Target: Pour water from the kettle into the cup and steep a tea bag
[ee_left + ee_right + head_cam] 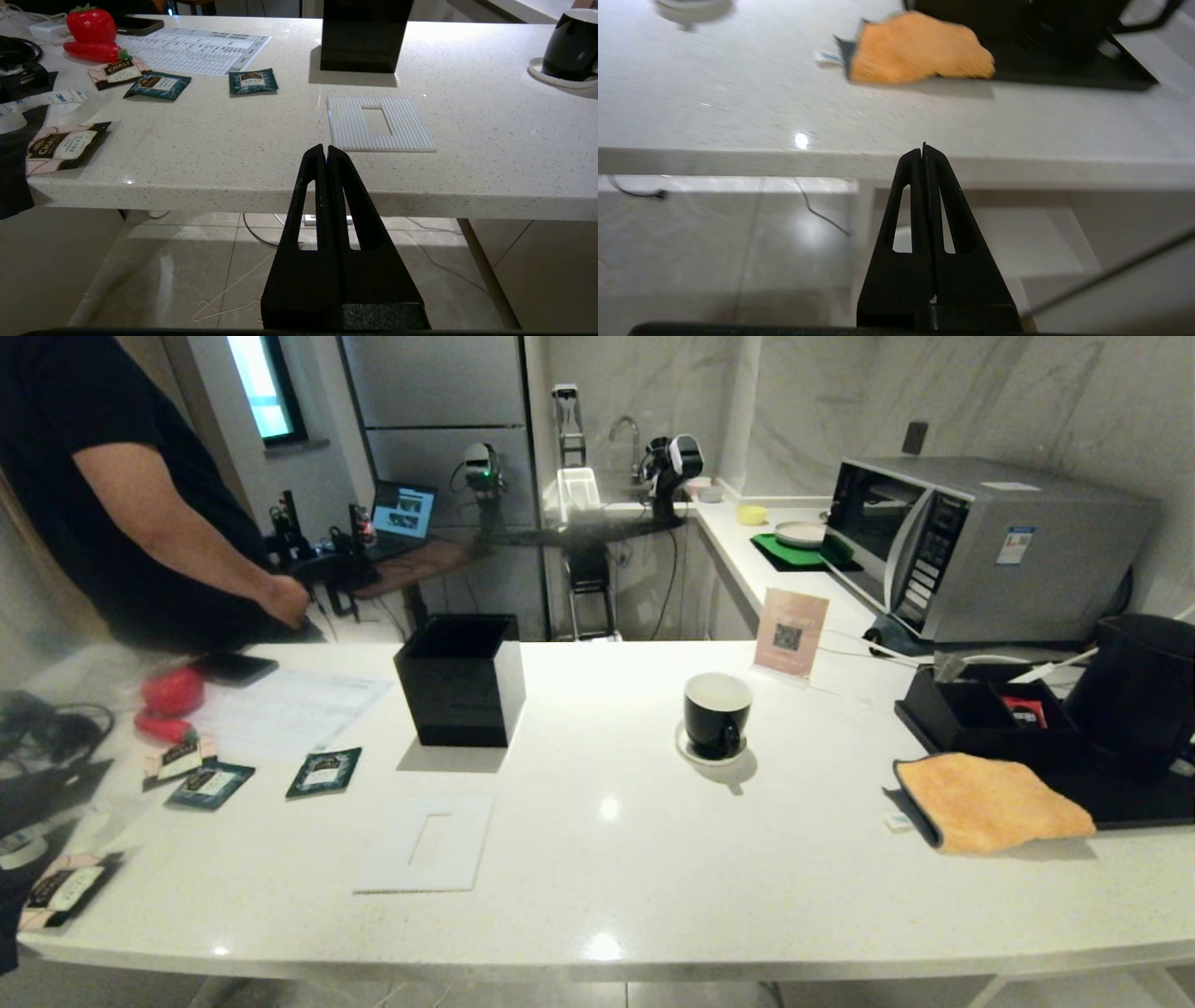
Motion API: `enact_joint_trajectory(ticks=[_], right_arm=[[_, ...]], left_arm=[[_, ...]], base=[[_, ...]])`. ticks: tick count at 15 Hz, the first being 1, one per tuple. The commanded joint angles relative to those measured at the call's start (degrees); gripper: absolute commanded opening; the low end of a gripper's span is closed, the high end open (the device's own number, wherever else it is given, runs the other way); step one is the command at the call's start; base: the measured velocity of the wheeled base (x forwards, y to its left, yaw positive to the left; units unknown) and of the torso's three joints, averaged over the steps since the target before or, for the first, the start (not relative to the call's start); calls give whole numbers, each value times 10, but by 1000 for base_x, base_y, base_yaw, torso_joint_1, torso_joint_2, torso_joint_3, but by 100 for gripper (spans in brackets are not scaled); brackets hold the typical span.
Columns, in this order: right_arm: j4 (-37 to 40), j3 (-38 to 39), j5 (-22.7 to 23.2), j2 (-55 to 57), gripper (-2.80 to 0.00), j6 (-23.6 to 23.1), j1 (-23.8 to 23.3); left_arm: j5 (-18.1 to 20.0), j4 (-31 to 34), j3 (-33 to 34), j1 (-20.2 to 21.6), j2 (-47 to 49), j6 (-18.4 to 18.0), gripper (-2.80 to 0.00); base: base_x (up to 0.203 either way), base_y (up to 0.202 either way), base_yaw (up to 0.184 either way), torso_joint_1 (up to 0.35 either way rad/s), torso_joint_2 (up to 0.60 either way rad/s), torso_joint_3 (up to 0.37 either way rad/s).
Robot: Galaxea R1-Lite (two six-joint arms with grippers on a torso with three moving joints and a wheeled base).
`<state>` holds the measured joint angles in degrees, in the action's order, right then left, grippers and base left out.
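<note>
Your left gripper (325,150) hangs before the countertop's (597,896) near edge with its fingers pressed together, holding nothing; your right gripper (923,148) sits likewise before that edge, fingers together and empty. The cup (716,713) stands on its saucer (691,749) mid-counter. The kettle (1137,691) stands on a black tray (1134,803) at the right edge, behind an orange cloth (994,801).

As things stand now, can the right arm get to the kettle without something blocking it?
Probably yes. The right gripper is shut, off the counter's near edge, and the kettle stands on the counter's right side. Only the flat orange cloth lies in front of it, low enough to pass over.
</note>
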<state>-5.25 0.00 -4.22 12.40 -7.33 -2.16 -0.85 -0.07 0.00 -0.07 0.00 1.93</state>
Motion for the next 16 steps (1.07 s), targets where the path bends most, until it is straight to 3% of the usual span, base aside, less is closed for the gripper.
enact_joint_trajectory(ticks=[1, 4, 16], right_arm=[[17, 0, 17, -99, -280, 0, 17], [53, 0, 44, -123, -280, 4, 23], [54, 0, 43, -123, -280, 46, 23]], left_arm=[[0, 0, 0, 0, 0, 0, -280], [0, 0, 0, 0, 0, 0, -280], [0, 0, 0, 0, 1, 1, -280]], base=[[0, 0, 0, 0, 0, 0], [0, 0, 0, 0, 0, 0], [0, 0, 0, 0, 0, 0]])
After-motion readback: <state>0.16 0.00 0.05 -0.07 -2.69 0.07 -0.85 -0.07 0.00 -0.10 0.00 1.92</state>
